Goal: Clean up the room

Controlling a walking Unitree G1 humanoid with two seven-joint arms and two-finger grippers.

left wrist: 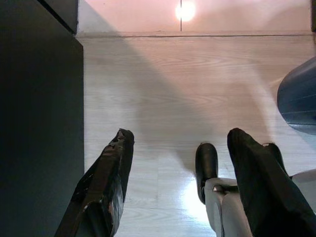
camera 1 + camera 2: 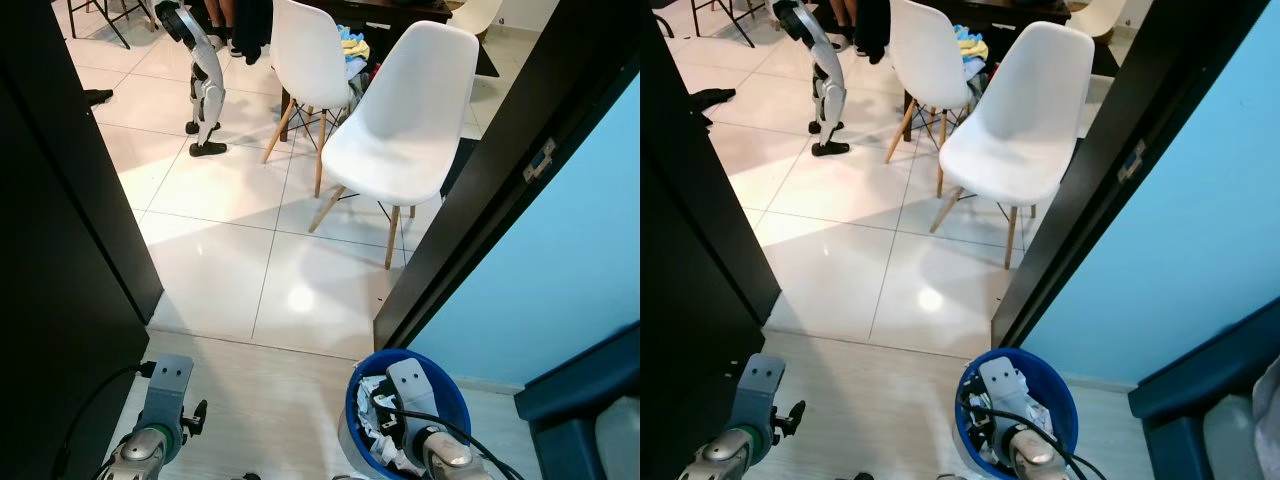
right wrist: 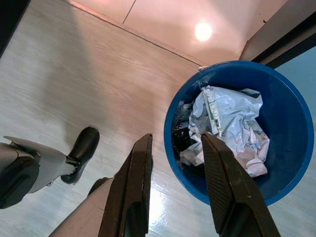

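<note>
- Your right tool (image 3: pixel 175 148) hangs above the near rim of the blue bin (image 3: pixel 291 163). Its two black fingers (image 3: pixel 133 187) are spread apart with nothing between them; one sits over the bin's edge, the other over the floor.
- The blue bin is round, with a deep blue inner wall. It stands on the pale wood-look floor (image 3: pixel 74 84) just inside the doorway, beside the black door frame (image 2: pixel 470 200) and the light blue wall (image 2: pixel 560 270).
- Inside the bin you see crumpled white and silvery wrapping (image 3: pixel 232 123) with some green print, plus darker scraps lying below it against the near wall.
- Your left tool (image 1: pixel 173 148) hangs low over the wood-look floor next to a dark panel (image 1: pixel 39 123). Its fingers stand wide apart and hold nothing.
- Beyond the threshold lies glossy white tile (image 2: pixel 250 260). Two white shell chairs (image 2: pixel 400 130) on wooden legs stand there by a dark surface (image 2: pixel 390 15), with coloured cloths (image 2: pixel 353 45) on one seat.
- A second robot's legs (image 2: pixel 205 90) stand on the tile, farther back on the left.
</note>
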